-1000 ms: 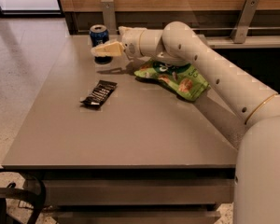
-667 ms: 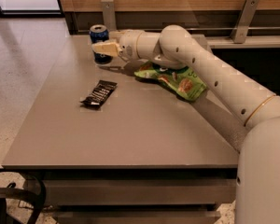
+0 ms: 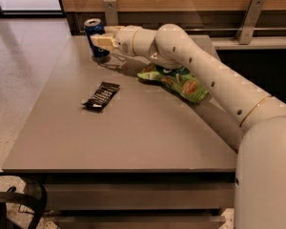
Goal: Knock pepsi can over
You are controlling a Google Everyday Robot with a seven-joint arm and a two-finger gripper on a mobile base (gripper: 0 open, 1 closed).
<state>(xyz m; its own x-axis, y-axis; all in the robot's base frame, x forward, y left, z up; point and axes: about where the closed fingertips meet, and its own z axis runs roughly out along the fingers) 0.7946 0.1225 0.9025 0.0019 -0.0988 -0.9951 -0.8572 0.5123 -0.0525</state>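
Observation:
The pepsi can (image 3: 94,36) is blue with a silver top and leans to the left at the far left corner of the grey table (image 3: 133,137). My gripper (image 3: 105,36) reaches in from the right at the end of the long white arm (image 3: 205,75). Its pale fingers (image 3: 102,42) are closing and rest against the can's right side. One finger covers part of the can's right face.
A flat black snack wrapper (image 3: 101,95) lies left of the table's middle. A green chip bag (image 3: 178,80) lies under the arm, right of the can. A wooden wall with a metal rail (image 3: 252,13) runs behind the table. The floor drops off to the left.
The gripper has moved left against the can, and the can has shifted a little left toward the table's corner. It now leans to the left. The wrapper and bag have not moved.

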